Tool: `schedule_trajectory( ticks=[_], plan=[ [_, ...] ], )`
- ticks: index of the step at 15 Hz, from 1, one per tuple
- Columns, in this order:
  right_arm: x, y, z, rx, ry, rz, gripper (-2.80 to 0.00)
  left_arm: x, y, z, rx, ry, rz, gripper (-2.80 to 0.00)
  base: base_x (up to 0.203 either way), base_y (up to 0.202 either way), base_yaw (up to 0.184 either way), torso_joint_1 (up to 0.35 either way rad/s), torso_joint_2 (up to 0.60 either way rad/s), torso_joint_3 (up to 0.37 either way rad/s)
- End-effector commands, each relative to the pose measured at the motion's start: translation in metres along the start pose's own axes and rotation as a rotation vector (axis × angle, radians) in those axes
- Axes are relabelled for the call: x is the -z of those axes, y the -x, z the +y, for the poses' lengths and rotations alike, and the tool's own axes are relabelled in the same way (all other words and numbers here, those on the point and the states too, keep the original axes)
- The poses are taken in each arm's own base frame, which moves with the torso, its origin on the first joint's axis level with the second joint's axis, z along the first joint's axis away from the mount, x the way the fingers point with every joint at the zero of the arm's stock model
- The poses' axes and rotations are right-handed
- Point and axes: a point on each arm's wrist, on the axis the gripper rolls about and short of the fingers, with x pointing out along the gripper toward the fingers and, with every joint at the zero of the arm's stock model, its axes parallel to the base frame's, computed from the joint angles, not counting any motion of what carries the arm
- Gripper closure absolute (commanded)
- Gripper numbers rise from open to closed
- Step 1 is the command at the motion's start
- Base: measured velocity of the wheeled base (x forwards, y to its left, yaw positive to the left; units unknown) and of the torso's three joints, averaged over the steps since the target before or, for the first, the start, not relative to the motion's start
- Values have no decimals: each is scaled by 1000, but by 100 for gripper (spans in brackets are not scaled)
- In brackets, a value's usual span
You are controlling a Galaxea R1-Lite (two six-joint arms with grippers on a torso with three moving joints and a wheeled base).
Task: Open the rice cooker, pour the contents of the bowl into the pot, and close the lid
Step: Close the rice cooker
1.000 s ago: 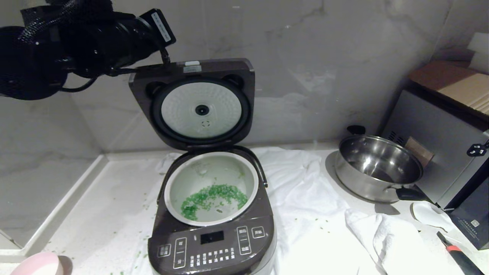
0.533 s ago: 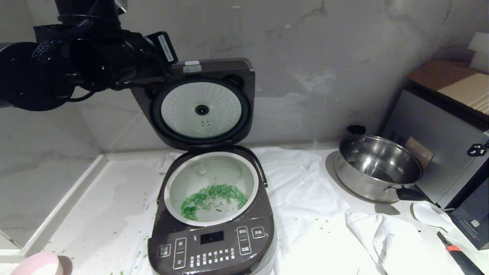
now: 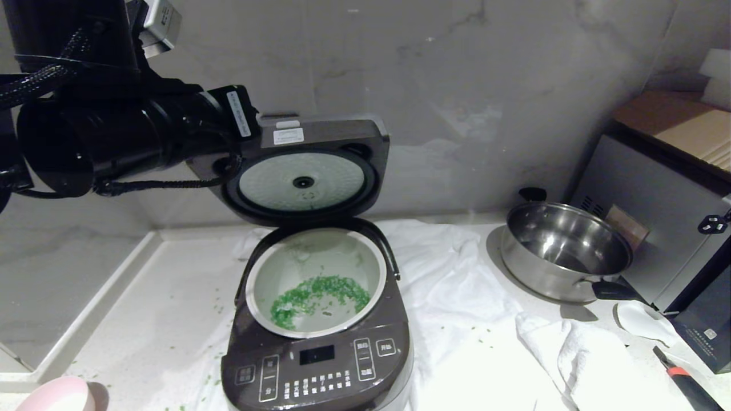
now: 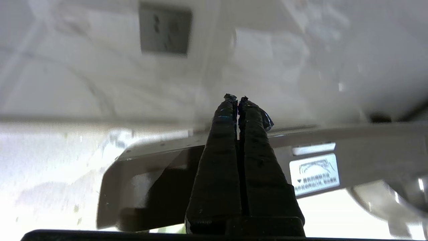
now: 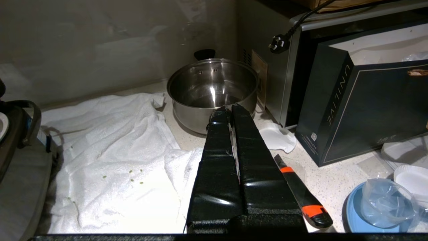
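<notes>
Two grippers to report, both pressed shut on nothing. My left gripper is up behind the top edge of the hinged dark brown lid, fingers together, tips poking past the rim near the white sticker; the gripper is pushing the lid toward closed. That lid leans forward over the cooker, its silvery-white round plate facing down and toward me. Below my left jaws sits the large dark brown-grey rice cooker, and inside it the round white-lined pot, with a crescent of tiny bright green grains lying on its floor. A few stray green bits dot the white cloth under the cooker. The small pale pink bowl is well away from my left jaws, down at the near left edge of the counter, only partly in sight.

My right gripper hangs parked off to the right side, fingers closed flat against each other. Ahead of those tips stands the shiny steel saucepan, and just beside the right finger lies a black utility knife with orange marks. A dark blue box stands further right.
</notes>
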Motion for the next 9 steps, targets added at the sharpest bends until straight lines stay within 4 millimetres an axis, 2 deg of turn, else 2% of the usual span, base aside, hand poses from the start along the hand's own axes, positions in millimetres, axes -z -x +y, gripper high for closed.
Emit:
schedule_trajectory(
  ticks=[1, 3, 5, 9],
  plan=[
    [-5, 2, 0, -18, -3, -17, 0, 5, 24, 3, 28, -3, 19, 0, 0, 0, 0, 0, 0, 0],
    [-16, 5, 2, -84, -7, -42, 0, 23, 34, 7, 54, -18, 76, 0, 0, 0, 0, 0, 0, 0],
    [-29, -1, 4, -96, -6, -34, 0, 41, 43, 12, 57, -27, 128, 0, 0, 0, 0, 0, 0, 0],
    [-64, -31, 15, -213, -27, 40, 0, 62, 56, 22, 42, -13, 186, 0, 0, 0, 0, 0, 0, 0]
  ],
)
